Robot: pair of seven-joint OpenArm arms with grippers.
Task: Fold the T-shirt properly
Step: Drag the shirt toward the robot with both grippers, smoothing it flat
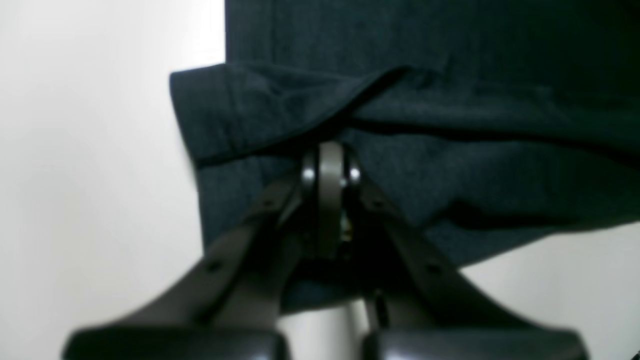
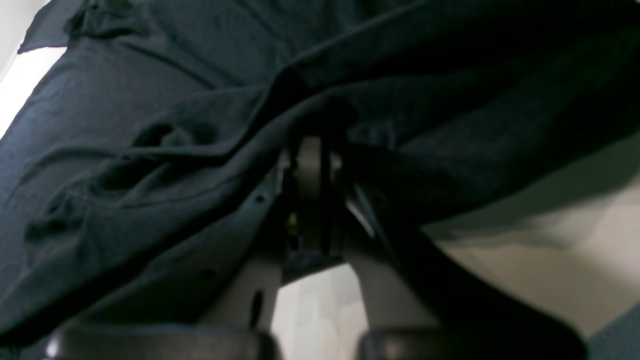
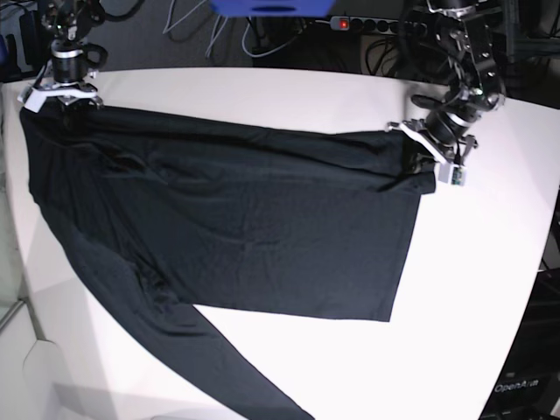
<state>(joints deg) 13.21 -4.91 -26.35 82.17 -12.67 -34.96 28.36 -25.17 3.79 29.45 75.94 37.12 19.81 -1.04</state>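
Left wrist cam: the left gripper [image 1: 330, 170] has its jaws pinched together on a fold of the black T-shirt [image 1: 450, 165]. The cloth bunches into a rolled edge right above the tips, with white table [image 1: 90, 200] to the left and at the near right.

Right wrist cam: pretty dark, but the right gripper [image 2: 312, 170] is clamped tight on the T-shirt [image 2: 140, 150] too, fabric draped over both fingers and hanging in wrinkles to the left. Pale table [image 2: 525, 270] shows at the near right.

Base cam: the T-shirt [image 3: 262, 236] lies spread across the white table [image 3: 472, 289], one long sleeve running off toward the near edge. The right gripper [image 3: 59, 92] holds the far-left corner, and the left gripper [image 3: 429, 157] holds the far-right corner, where the cloth is folded over itself a bit. Cables and a power strip [image 3: 367, 24] sit behind the table.
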